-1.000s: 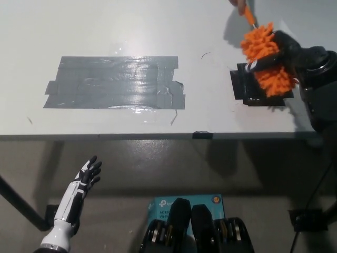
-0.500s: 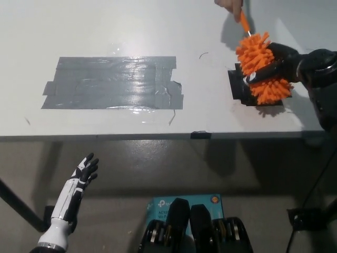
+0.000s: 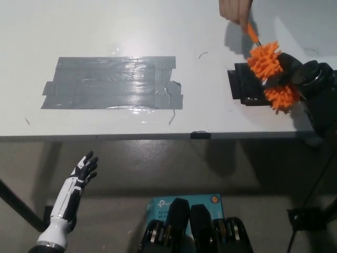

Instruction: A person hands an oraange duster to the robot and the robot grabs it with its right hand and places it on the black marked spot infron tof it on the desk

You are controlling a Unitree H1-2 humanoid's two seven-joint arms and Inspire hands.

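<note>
Wrapping around the middle of the orange duster, the black fingers of the right hand are closed on its fluffy head, with orange tufts bulging out above and below the grip. The duster's long axis runs diagonally, from the thin orange handle at the upper left down to the fluffy end at the lower right. A person's hand at the top edge pinches the handle's far tip. The head hangs over the right end of the black marked spot, a dark rectangle on the white worktop; whether the tufts touch the surface cannot be told.

Against half a second ago, the duster and the right hand sit further right, so more of the black spot shows bare on its left side; the person's hand reaches a little lower into view.

A wide patch of grey tape lies well apart to the left on the worktop. The white left hand rests below the worktop's edge at lower left, fingers spread and holding nothing. A teal box on the floor bears partial white lettering reading "tp-".
</note>
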